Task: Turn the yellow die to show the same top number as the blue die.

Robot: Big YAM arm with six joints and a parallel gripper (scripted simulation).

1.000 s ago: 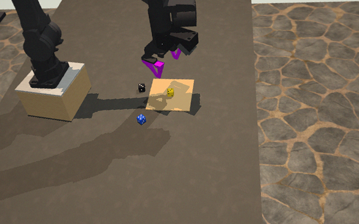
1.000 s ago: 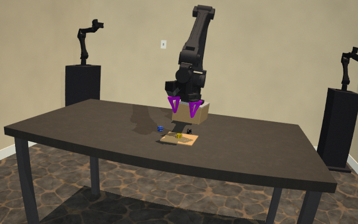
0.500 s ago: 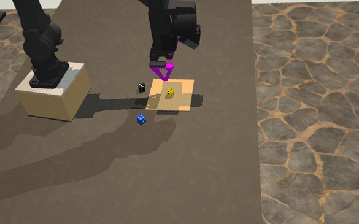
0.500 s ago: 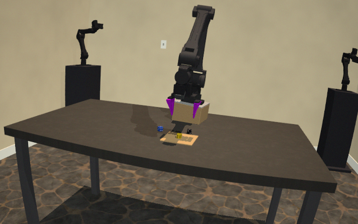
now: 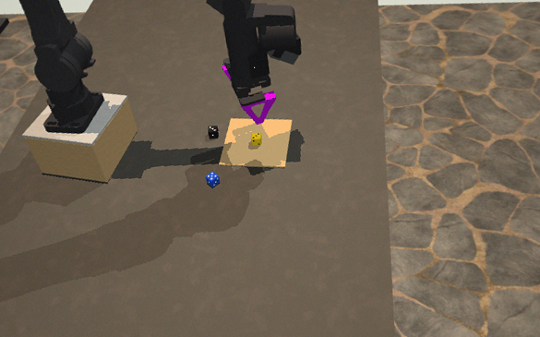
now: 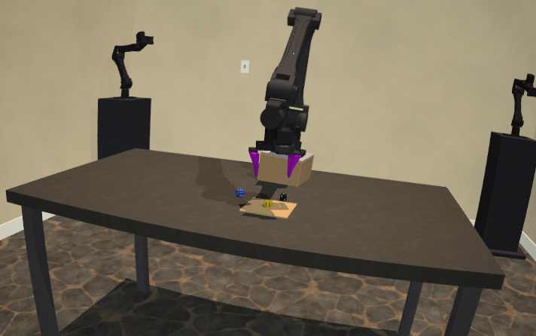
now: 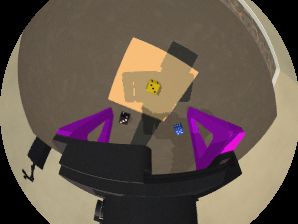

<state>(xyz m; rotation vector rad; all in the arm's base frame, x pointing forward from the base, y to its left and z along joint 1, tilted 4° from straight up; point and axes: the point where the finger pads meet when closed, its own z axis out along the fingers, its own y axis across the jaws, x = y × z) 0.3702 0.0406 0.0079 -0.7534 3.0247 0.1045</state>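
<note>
The yellow die (image 5: 256, 139) lies flat near the middle of the orange mat (image 5: 258, 146); it also shows in the exterior view (image 6: 268, 203) and in the wrist view (image 7: 153, 86). The blue die (image 5: 212, 179) lies on the table off the mat's near left corner, also seen in the wrist view (image 7: 178, 128). The black die (image 5: 213, 132) lies on the table just left of the mat. My gripper (image 6: 272, 165), with purple fingers, is open and empty. It hangs well above the mat, over its far edge, fingers pointing down.
The arm's base stands on a wooden block (image 5: 83, 142) to the left of the dice. The arm casts long shadows across the dark table (image 5: 184, 247). The table's right edge runs well off to the right of the mat.
</note>
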